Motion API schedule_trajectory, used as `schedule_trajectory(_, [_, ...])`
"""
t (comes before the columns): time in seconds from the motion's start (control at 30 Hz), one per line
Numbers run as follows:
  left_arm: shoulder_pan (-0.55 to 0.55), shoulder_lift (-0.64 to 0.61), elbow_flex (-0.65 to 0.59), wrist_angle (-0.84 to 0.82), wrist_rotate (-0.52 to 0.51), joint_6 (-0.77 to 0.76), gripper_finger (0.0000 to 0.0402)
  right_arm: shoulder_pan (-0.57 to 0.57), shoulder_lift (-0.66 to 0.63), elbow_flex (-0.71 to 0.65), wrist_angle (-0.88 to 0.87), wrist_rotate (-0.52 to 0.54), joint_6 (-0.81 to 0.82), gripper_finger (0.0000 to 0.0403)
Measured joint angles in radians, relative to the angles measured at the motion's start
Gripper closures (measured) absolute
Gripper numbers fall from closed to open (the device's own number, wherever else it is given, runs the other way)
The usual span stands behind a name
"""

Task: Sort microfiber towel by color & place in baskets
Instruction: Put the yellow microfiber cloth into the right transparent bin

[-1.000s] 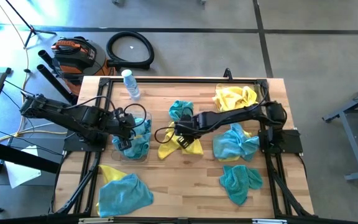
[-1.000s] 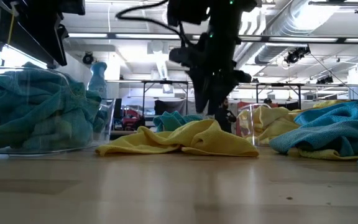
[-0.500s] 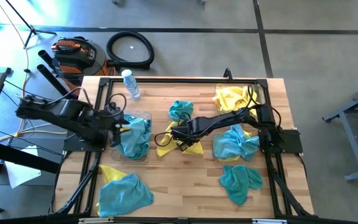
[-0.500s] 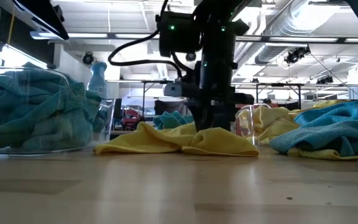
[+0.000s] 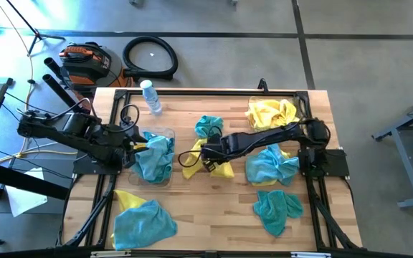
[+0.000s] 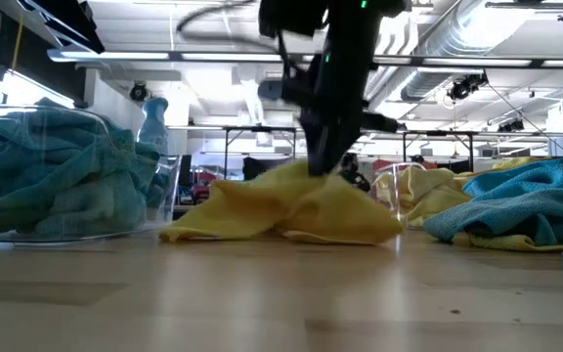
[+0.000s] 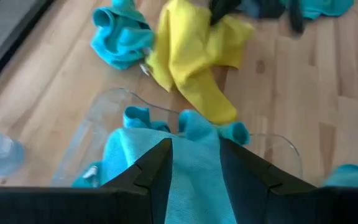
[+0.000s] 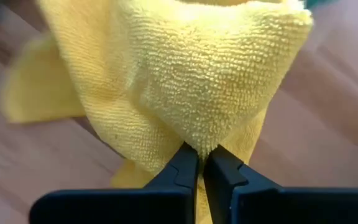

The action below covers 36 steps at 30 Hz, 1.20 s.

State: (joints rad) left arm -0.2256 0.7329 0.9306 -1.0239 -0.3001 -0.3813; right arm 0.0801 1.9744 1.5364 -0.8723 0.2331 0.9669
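Right gripper (image 8: 201, 163) pinched tight on a raised fold of the yellow towel (image 5: 208, 162), mid-table. Cloth looks light, limp, grippy; it'll drape and drag, so a bunched fold is the right hold. Left gripper (image 7: 194, 163) spread above the teal-filled basket (image 5: 165, 134), far left.

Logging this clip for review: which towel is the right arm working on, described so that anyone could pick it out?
Start at the wooden table and go to its middle, right of the clear basket stuffed with teal cloths. The yellow towel lies there, pinched by the right gripper. It is the only yellow cloth in the middle; its nearest neighbours are teal.
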Motion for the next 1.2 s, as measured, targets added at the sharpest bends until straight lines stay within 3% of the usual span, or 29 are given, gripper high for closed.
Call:
schedule_trajectory(0.6, [0.000, -0.006, 0.000, 0.038, 0.003, 0.010, 0.0277, 0.061, -0.393, 0.000, -0.068, 0.446, -0.142, 0.0401])
schedule_trajectory(1.0, [0.001, 0.010, 0.000, 0.113, -0.081, -0.013, 0.0277, 0.060, -0.590, 0.000, -0.396, 0.650, -0.125, 0.0402])
schedule_trajectory(1.2, [0.001, 0.031, 0.000, 0.113, -0.117, -0.082, 0.0277, 0.057, -0.694, 0.000, -0.666, 0.735, 0.052, 0.0403])
